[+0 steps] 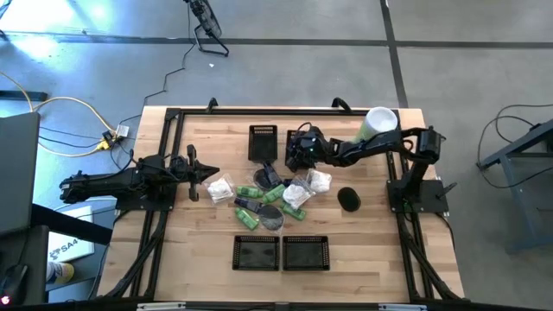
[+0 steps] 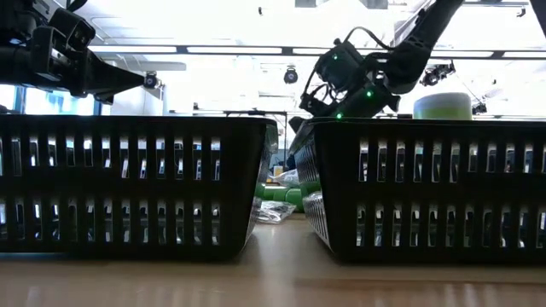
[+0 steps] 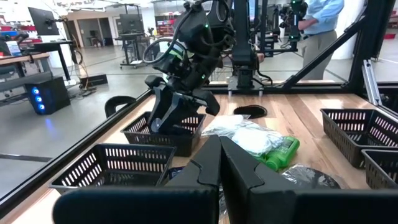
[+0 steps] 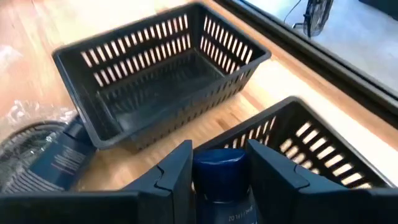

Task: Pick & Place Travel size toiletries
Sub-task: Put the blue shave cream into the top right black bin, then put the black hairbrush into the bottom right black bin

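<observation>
The right gripper (image 4: 217,171) is holding a small dark blue bottle (image 4: 217,177) between its fingers, down over one of the black mesh baskets (image 4: 163,71), so it can drop it in. The left gripper (image 3: 219,165) is waiting, fingers pressed together. More toiletries (image 1: 268,197) are lying mid-tabletop (image 1: 363,250).

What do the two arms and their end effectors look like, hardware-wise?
Both arms are dark, near-black, jointed links. The right arm carries looped black cables near its wrist, where small green lights glow; its end effector has two flat, angular black fingers. The left arm is matte black too, and its end effector has the same blocky, wedge-shaped fingers. No readable markings show.
</observation>
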`<state>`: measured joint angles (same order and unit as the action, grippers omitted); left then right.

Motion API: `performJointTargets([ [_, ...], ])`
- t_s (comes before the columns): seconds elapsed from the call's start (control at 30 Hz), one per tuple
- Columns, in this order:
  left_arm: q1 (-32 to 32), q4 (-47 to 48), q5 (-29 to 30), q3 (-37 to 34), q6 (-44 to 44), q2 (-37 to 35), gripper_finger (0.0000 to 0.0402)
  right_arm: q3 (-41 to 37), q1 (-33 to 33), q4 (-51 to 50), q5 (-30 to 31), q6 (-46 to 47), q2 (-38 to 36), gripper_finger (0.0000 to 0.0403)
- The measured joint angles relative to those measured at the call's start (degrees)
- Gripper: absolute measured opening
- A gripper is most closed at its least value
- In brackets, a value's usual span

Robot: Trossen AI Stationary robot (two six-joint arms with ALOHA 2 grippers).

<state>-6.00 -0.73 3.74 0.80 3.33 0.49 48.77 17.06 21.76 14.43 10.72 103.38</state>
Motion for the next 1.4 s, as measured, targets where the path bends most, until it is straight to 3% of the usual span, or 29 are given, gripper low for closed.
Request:
performJointTargets([
  [0.2,0.0,0.0,0.0,0.0,0.0,0.0,0.0,0.0,0.0,1.0,0.2,-0.7,0.0,0.0137],
  [0.47,0.0,0.0,0.0,0.0,-0.1,0.0,0.0,0.0,0.0,1.1,0.5,-1.9,-0.5,0.0191],
  [0.63,0.0,0.0,0.0,0.0,-0.1,0.0,0.0,0.0,0.0,1.1,0.7,-3.1,-4.6,0.0207],
  [0.83,0.0,0.0,0.0,0.0,-0.1,0.0,0.0,0.0,-0.5,-1.4,0.4,-7.5,-12.1,0.0187],
  [1.23,0.0,0.0,-0.1,0.0,-0.1,0.0,0.0,0.0,-3.5,-19.0,-0.1,-9.1,-27.0,0.0129],
  [1.4,0.0,0.0,-0.1,0.0,0.0,0.0,0.0,0.0,-2.2,-21.5,-6.4,-9.1,-27.6,0.0093],
])
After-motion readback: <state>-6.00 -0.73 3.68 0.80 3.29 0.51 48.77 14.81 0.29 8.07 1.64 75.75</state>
